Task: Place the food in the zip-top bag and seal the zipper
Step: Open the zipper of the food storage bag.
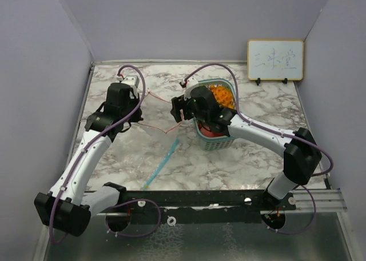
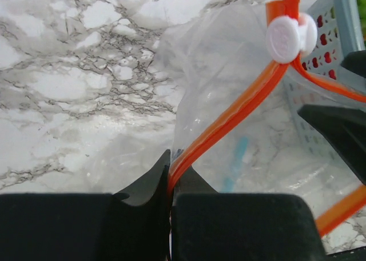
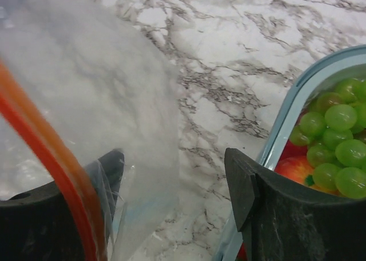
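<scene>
Orange zipper (image 2: 229,118) nipped by left pincer (image 2: 171,178) | right pincer (image 3: 174,184) spread beside basket (image 3: 284,125)

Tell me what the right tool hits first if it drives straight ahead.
Probably the bare table, in the gap between bag and basket. The right tool is open; the bag's film may brush it first, since depth is unclear.

Table (image 1: 246,164): I log white marble with grey veining. Zip-top bag (image 2: 229,84) reads clear; its zipper strip (image 2: 229,121) is bright orange, the slider (image 2: 289,37) white, and I see a pale blue band (image 1: 163,164) on it. Basket (image 1: 216,142): teal mesh. Grapes (image 3: 334,138) glossy green, orange fruit (image 1: 221,95) with pebbled skin, one red piece (image 3: 294,169). Arms (image 1: 86,158) white with black joints; cables (image 1: 209,65) purple.
</scene>
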